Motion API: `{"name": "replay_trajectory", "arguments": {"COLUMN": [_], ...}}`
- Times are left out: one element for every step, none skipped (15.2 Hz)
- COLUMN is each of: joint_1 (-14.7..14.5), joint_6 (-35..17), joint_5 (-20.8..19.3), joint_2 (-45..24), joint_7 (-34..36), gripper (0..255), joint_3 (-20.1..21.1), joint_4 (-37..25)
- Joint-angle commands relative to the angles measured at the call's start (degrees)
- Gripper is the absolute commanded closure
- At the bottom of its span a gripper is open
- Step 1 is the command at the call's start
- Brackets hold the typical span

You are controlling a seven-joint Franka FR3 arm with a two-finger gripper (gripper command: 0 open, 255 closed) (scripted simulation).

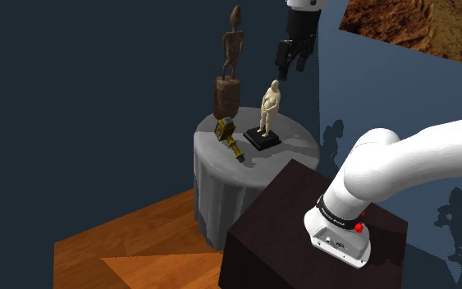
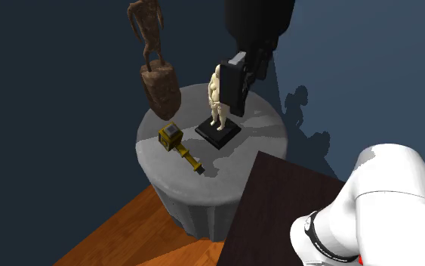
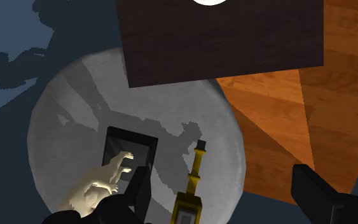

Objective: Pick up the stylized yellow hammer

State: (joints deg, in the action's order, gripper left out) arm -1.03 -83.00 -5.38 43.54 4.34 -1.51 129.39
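The hand (image 1: 290, 70) hangs high above the round grey bench (image 1: 296, 138), its fingers spread wide and empty. The yellow hammer (image 1: 230, 138) lies flat near the bench's edge, just beside the brown statue (image 1: 230, 74) and near the cream figurine (image 1: 270, 107)

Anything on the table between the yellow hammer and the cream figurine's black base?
No: bare grey tabletop parts the hammer and the black base, seen in the second exterior and wrist views.
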Motion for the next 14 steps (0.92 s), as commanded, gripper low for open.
{"name": "replay_trajectory", "arguments": {"joint_1": [0.0, 0.07, 0.15, 0.23, 0.32, 0.41, 0.5, 0.59, 0.68, 0.78, 0.89, 0.99, 1.1, 1.22], "joint_6": [0.0, -1.96, -3.92, -5.9, -7.89, -9.88, -11.88, -13.89, -15.91, -17.92, -19.94, -21.96, -23.97, -25.98], "joint_5": [0.0, -0.15, -0.3, -0.45, -0.61, -0.77, -0.94, -1.11, -1.29, -1.46, -1.64, -1.82, -2.0, -2.19], "joint_2": [0.0, -0.64, -1.36, -2.17, -3.06, -4.03, -5.09, -6.23, -7.46, -8.77, -10.16, -11.63, -13.17, -14.8], "joint_7": [0.0, 0.17, 0.34, 0.51, 0.68, 0.86, 1.04, 1.22, 1.41, 1.59, 1.79, 1.98, 2.17, 2.37], "gripper": [0, 0, 0, 0, 0, 0, 0, 0, 0, 0, 0, 0, 0, 0], "joint_3": [0.0, -0.12, -0.24, -0.36, -0.49, -0.62, -0.75, -0.89, -1.03, -1.17, -1.3, -1.44, -1.58, -1.71], "joint_4": [0.0, 1.33, 2.6, 3.79, 4.9, 5.94, 6.9, 7.79, 8.59, 9.32, 9.97, 10.53, 11.02, 11.41]}}
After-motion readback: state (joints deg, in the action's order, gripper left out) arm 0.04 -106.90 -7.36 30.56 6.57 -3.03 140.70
